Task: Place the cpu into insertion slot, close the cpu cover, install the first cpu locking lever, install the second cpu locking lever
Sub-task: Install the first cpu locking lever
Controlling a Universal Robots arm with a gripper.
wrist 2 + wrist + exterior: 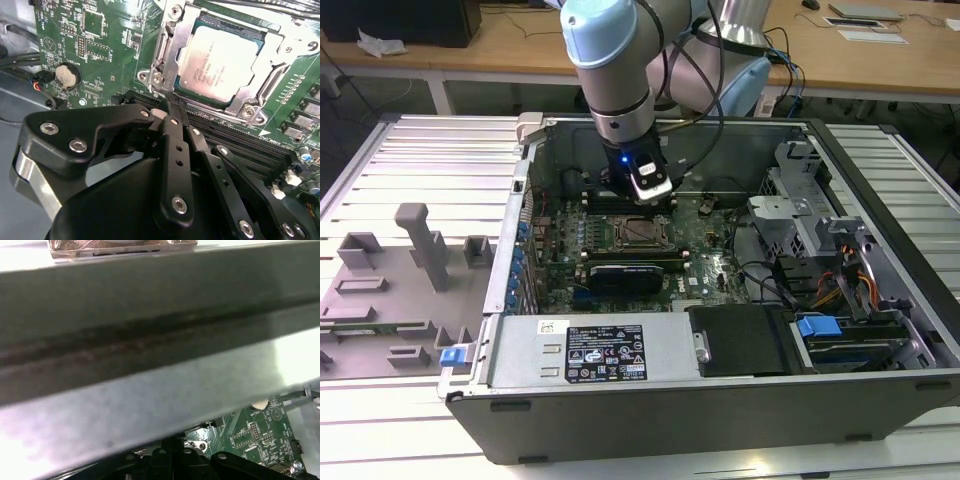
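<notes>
The arm (pixel 615 70) reaches down into an open computer case (pixel 720 410) that lies on its side on the ribbed table (pixel 410 150). The claw (pixel 652 192) hangs over the green circuit board (pixel 555 245), a little above it and touching nothing.

In the second wrist view the claw (pixel 169 106) has its two black fingers (pixel 173 150) brought together to a narrow point, and there is nothing between them. Directly under the tips run the long black memory slots (pixel 250 150).

Just beyond the tips of the claw is the cpu (pixel 220 62). It lies flat in the insertion slot (pixel 206 100), with its silver-grey top facing up. The cpu cover (pixel 175 37) is down over it, so the chip shows through the square window of the frame. A thin metal lever (pixel 159 47) lies along one side of the cover and a second lever (pixel 272 82) along the opposite side. I cannot tell whether either one is hooked under its catch.

Off to one side of the claw, farther than the cpu, a round coin battery (pixel 67 75) sits on the board.

In the first wrist view a grey metal wall (pixel 150 340) of the case passes close in front of the camera, and a corner of the board is seen behind it.

On the table, well apart from the claw at the exterior view's left, stand some grey holders (pixel 420 245).
</notes>
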